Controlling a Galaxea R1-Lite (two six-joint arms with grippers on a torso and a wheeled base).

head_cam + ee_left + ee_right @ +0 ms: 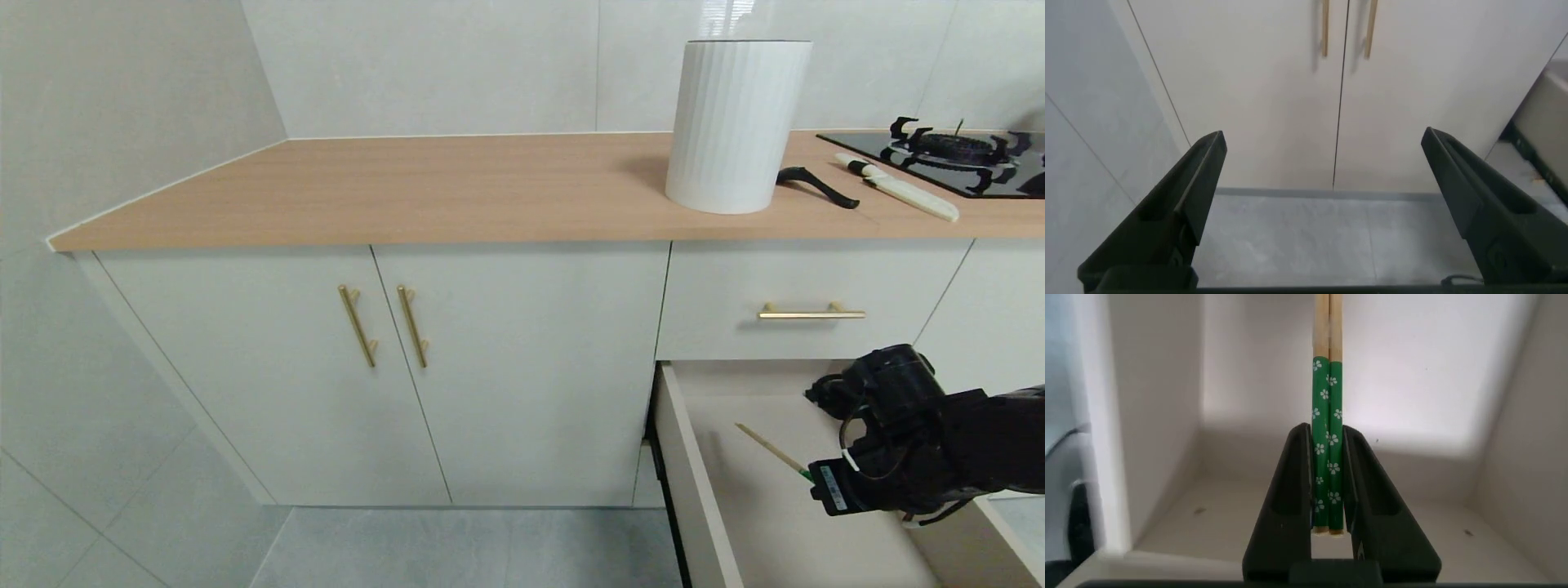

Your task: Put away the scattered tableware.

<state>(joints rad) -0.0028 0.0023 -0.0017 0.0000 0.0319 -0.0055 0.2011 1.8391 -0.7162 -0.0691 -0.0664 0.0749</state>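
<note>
Over the open drawer [694, 490], smooth and pale inside, the right gripper [1328, 457] clamps a pair of slim wooden chopsticks [1328, 384], their held ends banded green with small white flowers; the left gripper [1323, 155] hangs with black fingers spread wide before flat cabinet doors [1274, 98]; on the wood-grain counter [408, 188] sit a ribbed white canister [735, 122], a curved black handle [816, 186] and a pale-bladed knife [906, 193].

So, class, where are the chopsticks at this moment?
The chopsticks are pinched in the right gripper, over the open drawer at the head view's lower right, under the closed drawer with the gold handle.
</note>
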